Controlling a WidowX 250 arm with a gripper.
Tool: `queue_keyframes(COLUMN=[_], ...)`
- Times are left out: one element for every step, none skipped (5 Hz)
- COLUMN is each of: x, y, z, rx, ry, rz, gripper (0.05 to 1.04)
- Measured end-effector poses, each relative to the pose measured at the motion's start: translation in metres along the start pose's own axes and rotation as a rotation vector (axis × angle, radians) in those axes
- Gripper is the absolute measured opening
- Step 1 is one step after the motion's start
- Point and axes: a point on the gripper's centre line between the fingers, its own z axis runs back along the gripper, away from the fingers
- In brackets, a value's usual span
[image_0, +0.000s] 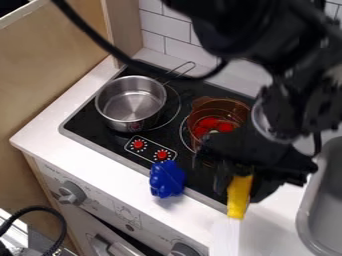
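Well, my pincer (242, 179) seems to hold the yellow thing (239, 199) over the desk (195, 210); a weak grip could drop it, or a swing toward ten o'clock bump the blue thing (167, 178).

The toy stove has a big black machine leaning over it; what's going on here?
A black robot arm hangs over the front right of the stove, and its gripper appears to have its fingers around the yellow handle of something with a pale, flat end. Just behind, a see-through brown pot with red pieces in it sits on the stove, with a steel pan off to the side. A blue object rests at the stove's front edge.
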Motion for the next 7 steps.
queue_keyframes(x=[-0.003, -0.002, 0.007, 0.013, 0.016, 0.019, 0.023], y=[-0.009, -0.009, -0.006, -0.002, 0.004, 0.01, 0.019], z=[-0.018, -0.035, -0.049, -0.051, -0.05, -0.04, -0.027], rx=[-0.006, -0.007, -0.01, -0.01, 0.0, -0.005, 0.001], ry=[-0.036, -0.074, -0.114, -0.126, -0.116, -0.109, -0.082], rz=[0.021, 0.007, -0.024, -0.031, -0.048, -0.057, -0.069], gripper=[0.482, 0.482, 0.482, 0.545, 0.843, 1.004, 0.999])
